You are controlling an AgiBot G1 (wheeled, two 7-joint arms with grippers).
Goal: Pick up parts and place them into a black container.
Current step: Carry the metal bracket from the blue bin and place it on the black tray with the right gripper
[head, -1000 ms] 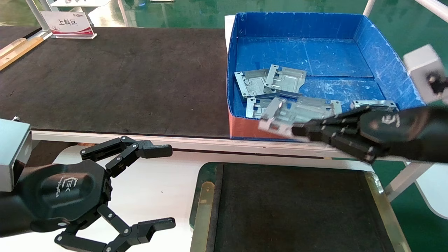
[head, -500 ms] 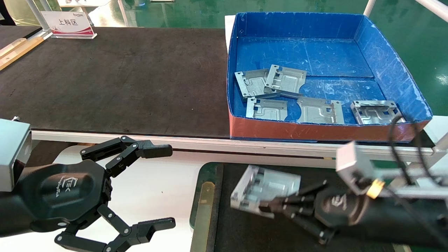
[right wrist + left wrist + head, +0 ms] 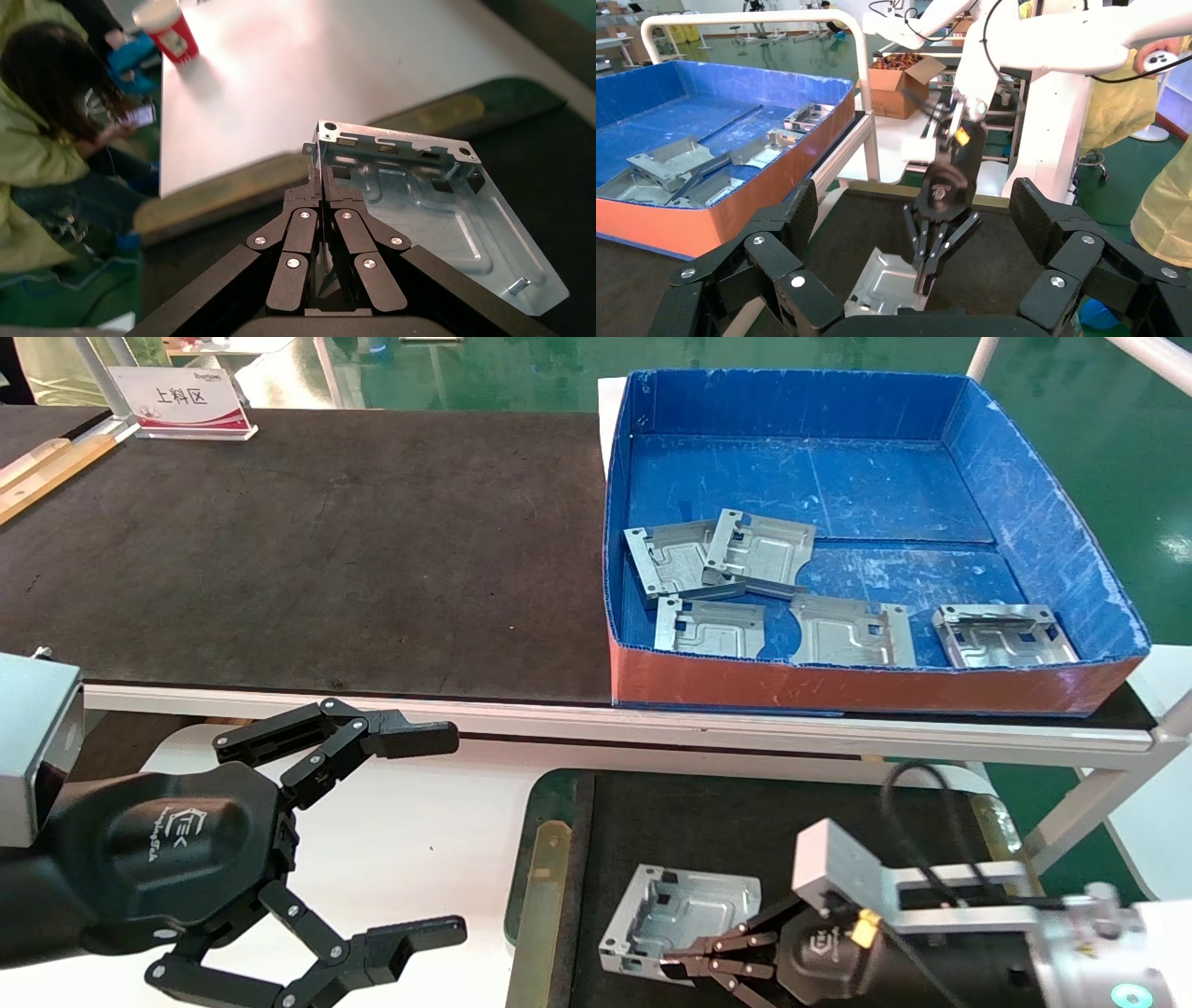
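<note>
My right gripper (image 3: 672, 967) is shut on one edge of a silver-grey part (image 3: 684, 915), a stamped plate with embossed channels and bent tabs. It holds the part low over the left half of the black container (image 3: 745, 812), slightly tilted; whether it touches the floor I cannot tell. The right wrist view shows the fingers (image 3: 307, 217) pinching the part's (image 3: 429, 210) upturned rim. The left wrist view shows the same part (image 3: 888, 284) in the tray. Several more parts (image 3: 712, 626) lie in the blue box. My left gripper (image 3: 447, 831) is parked open at the lower left.
The deep blue box (image 3: 866, 686) with a red front stands on the large black mat (image 3: 307, 542), behind a white rail. The tray's green rim (image 3: 549, 859) borders a white tabletop (image 3: 419, 822). A sign (image 3: 182, 402) stands at the far left.
My right gripper carried the part from the blue box's front edge down into the black tray, then lower and nearer to me. The left arm has not moved.
</note>
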